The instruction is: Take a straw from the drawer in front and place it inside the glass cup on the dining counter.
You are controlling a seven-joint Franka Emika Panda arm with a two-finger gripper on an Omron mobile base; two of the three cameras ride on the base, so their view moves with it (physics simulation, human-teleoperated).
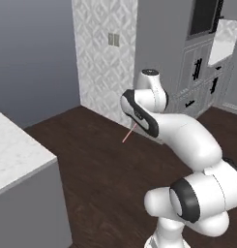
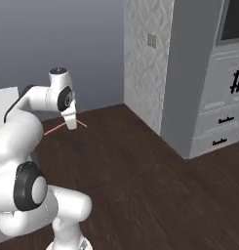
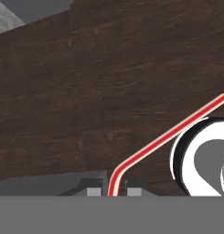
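My gripper (image 2: 71, 125) is shut on the straw (image 2: 54, 129), a thin red-pink stick held above the dark wood floor. In the hand view the straw (image 3: 168, 135) rises from between the two fingertips (image 3: 93, 191), bends, and runs up to the right. From the left base camera one end of the straw (image 1: 128, 133) pokes out below my forearm, which hides the hand. Grey cabinet drawers (image 2: 218, 141) with small black handles stand closed at the right. The glass cup is out of view.
A white grey-veined marble counter corner (image 1: 16, 150) over a grey side sits at the left. A patterned wall panel (image 1: 105, 53) and tall grey cabinets (image 1: 202, 72) stand ahead. Open wood floor (image 2: 140, 171) lies between them.
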